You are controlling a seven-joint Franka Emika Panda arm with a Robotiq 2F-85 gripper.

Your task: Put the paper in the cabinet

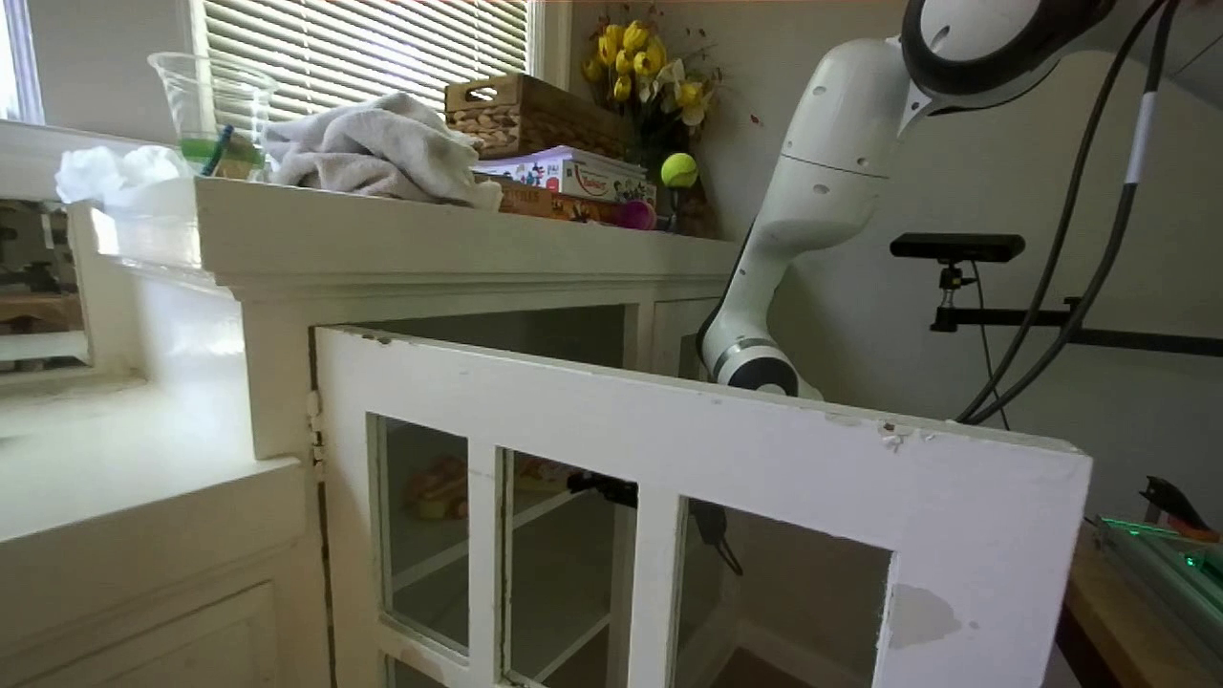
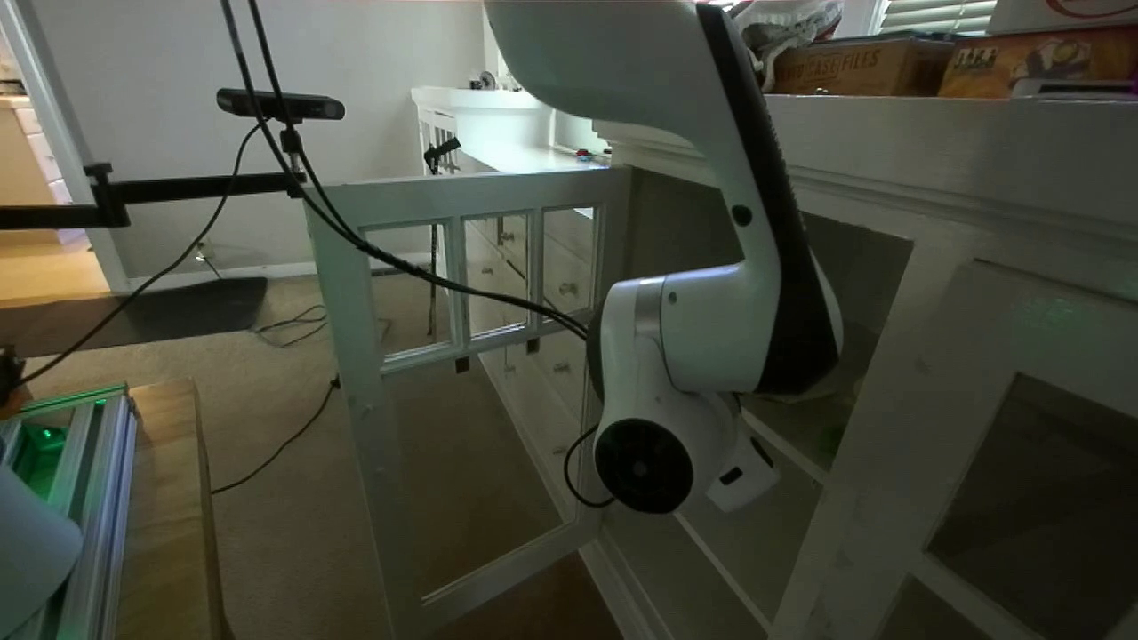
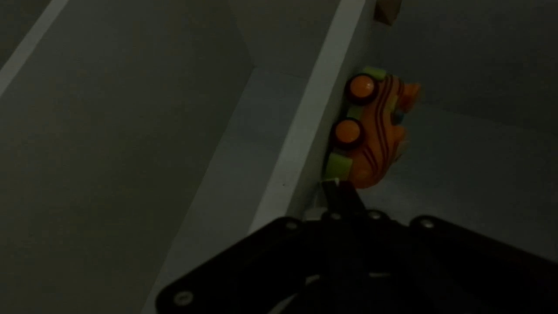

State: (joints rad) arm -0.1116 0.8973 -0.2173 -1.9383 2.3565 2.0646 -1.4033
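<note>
"How is the hand (image 3: 338,186) standing?"

"Narrow. In the wrist view its dark fingers (image 3: 351,199) are lying close together, pointing into the cabinet (image 1: 430,239), which is standing open in front of the hand. A pale sliver (image 3: 330,179) is showing right at the fingertips; it's too dim there for me to tell whether they are pinching it."

"And the paper?"

"I can't tell where it's lying, or whether that sliver is part of it."

"What is surrounding the fingers?"

"A light shelf edge (image 3: 301,144) is slanting past to their left in the wrist view, and an orange-and-green toy vehicle (image 3: 377,139) is sitting just beyond the fingertips, its wheels facing that edge. I can't tell whether the fingers are touching the toy."

"And the door (image 1: 984,535)?"

"It's standing open beside the hand. In an exterior view the hand's dark body is showing through the panes, and the arm (image 1: 822,172) is arching above it."

"What is resting higher than the hand?"

"On the cabinet's top, a gray towel (image 1: 373,153), a woven box (image 1: 554,119) and yellow flowers (image 1: 631,53), with a tennis ball (image 1: 679,170) sitting near the flowers. Well apart from the hand, a black bar-shaped device (image 1: 957,247) is sitting on a pole in both exterior views."
</note>
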